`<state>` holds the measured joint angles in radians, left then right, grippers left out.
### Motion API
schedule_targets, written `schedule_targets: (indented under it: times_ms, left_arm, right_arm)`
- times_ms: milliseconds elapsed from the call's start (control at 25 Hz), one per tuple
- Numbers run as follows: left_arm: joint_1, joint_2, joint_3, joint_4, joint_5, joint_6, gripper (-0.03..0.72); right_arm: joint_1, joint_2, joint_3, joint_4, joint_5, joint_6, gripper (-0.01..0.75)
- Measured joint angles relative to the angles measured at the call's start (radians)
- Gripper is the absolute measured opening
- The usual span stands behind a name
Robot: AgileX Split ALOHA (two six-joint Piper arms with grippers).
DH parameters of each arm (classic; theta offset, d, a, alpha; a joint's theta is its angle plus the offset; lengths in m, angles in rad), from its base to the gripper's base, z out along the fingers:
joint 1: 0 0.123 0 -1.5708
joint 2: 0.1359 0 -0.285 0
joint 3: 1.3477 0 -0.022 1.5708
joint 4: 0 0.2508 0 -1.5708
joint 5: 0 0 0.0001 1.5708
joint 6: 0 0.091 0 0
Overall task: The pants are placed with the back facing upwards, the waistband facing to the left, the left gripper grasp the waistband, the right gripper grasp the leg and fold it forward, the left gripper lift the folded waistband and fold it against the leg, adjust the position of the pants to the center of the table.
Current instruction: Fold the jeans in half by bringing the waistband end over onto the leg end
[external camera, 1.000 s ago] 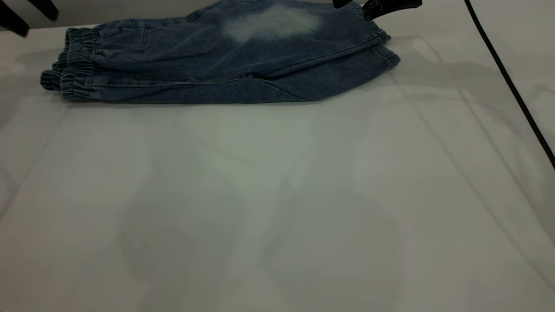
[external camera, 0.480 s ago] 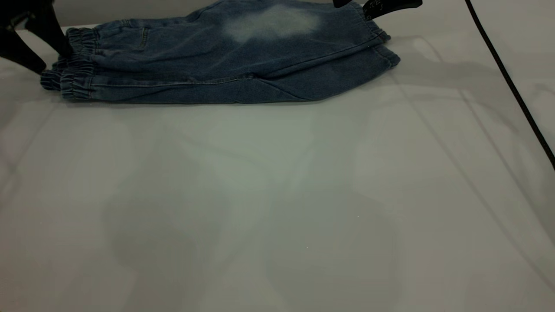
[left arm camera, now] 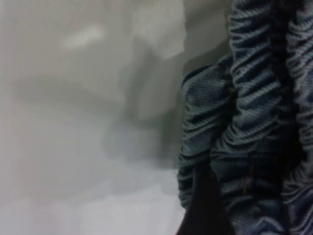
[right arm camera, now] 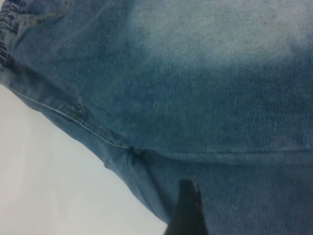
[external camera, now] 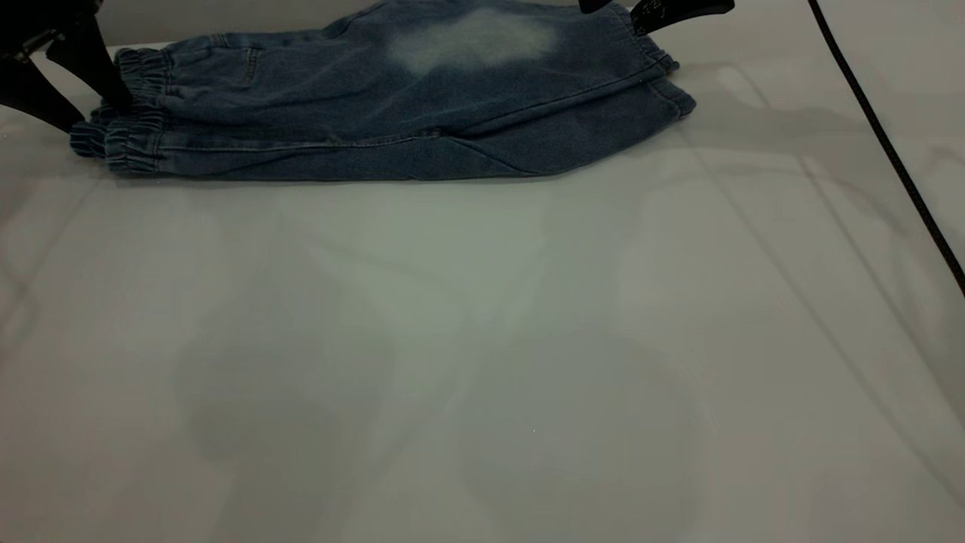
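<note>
The pants (external camera: 377, 98) lie folded lengthwise at the table's (external camera: 482, 339) far edge, the leg with the whitish faded patch (external camera: 471, 38) on top. The gathered waistband (external camera: 132, 113) points left. My left gripper (external camera: 98, 113) is down at the waistband, open, with one finger (external camera: 90, 60) on the ruched band and the other (external camera: 34, 98) just outside its edge. In the left wrist view the gathered waistband (left arm camera: 254, 98) fills the side by a black finger (left arm camera: 200, 205). My right gripper (external camera: 663, 9) hangs above the leg hems (external camera: 663, 75). The right wrist view shows the faded leg (right arm camera: 210, 88) close below.
A black cable (external camera: 889, 151) runs down the table's right side. Broad bare table surface stretches in front of the pants.
My left gripper has come down from the far left corner to the waistband and now sits slightly closer to it. The pants and the right gripper have not moved.
</note>
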<state>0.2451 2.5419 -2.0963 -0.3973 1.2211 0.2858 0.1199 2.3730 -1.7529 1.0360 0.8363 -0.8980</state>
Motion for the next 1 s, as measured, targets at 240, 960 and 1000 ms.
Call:
schedule_targets:
  times_ms: [240,960,1000]
  left_arm:
    - [-0.014,0.037,0.0,-0.029,-0.017,-0.003,0.47]
    - [-0.02,0.058,0.0,-0.061,-0.022,-0.003,0.032]
    - [-0.02,0.058,0.0,-0.063,-0.021,-0.003,0.03]
  right_arm:
    - [0.0,0.0,0.0,0.002,0.001,0.0,0.509]
    - [0.048,0.0,0.0,0.007,-0.14,0.007,0.51]
    - [0.06,0.0,0.0,0.004,-0.162,-0.004,0.51]
